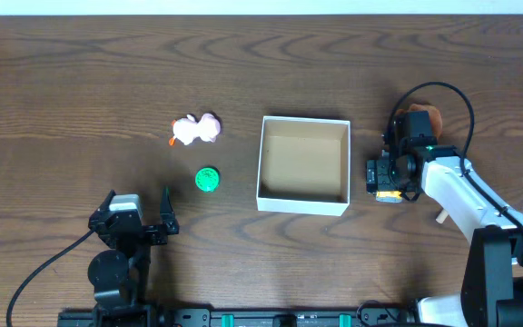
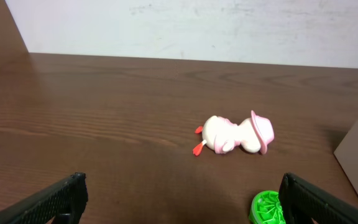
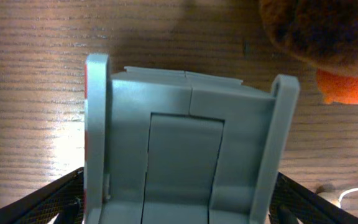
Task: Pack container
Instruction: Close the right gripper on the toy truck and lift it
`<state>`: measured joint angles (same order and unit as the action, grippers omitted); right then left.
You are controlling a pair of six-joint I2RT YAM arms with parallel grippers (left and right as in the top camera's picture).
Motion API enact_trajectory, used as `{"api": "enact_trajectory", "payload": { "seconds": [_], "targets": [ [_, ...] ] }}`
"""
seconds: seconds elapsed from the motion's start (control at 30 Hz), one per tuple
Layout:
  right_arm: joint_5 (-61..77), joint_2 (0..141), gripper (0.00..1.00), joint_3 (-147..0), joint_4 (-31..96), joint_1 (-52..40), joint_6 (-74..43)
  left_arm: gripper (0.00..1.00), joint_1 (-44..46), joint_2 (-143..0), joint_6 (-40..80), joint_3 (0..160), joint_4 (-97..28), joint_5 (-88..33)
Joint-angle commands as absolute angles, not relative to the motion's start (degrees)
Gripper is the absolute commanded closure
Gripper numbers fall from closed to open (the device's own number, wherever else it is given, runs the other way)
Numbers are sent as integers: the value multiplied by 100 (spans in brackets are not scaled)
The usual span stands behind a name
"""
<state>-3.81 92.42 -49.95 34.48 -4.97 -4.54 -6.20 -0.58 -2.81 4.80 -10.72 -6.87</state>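
The container (image 1: 303, 203) is a square white-walled box with a brown floor, standing at centre and holding nothing. A pink duck toy (image 1: 195, 130) lies left of it and shows in the left wrist view (image 2: 235, 135). A green round toy (image 1: 207, 179) sits below the duck, by my left gripper's right finger (image 2: 267, 208). My left gripper (image 1: 139, 207) (image 2: 182, 202) is open and empty, near the front edge. My right gripper (image 1: 407, 129) (image 3: 179, 199) is open, right of the box, its fingers on either side of a grey plastic toy (image 3: 185, 137). A brown and orange plush (image 1: 430, 116) (image 3: 328, 31) lies just beyond it.
The wooden table (image 1: 80, 82) stretches wide around the box. A black cable (image 1: 448, 91) loops over the right arm. A pale wall (image 2: 197, 25) backs the table's far edge.
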Motion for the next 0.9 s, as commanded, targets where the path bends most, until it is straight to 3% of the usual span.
{"api": "enact_trajectory", "payload": {
  "seconds": [0.0,0.23,0.87],
  "targets": [
    [-449,9268,8,-4960,3385,-429,-414,2,-598,-23,-255,397,-1273,-681],
    [-449,9268,24,-4958,3229,-429,-414,2,-598,-23,-255,397,-1273,-683],
    [-449,9231,43,-4993,3280,-436,-416,2,-598,-23,-255,397,-1273,-683]
  ]
}}
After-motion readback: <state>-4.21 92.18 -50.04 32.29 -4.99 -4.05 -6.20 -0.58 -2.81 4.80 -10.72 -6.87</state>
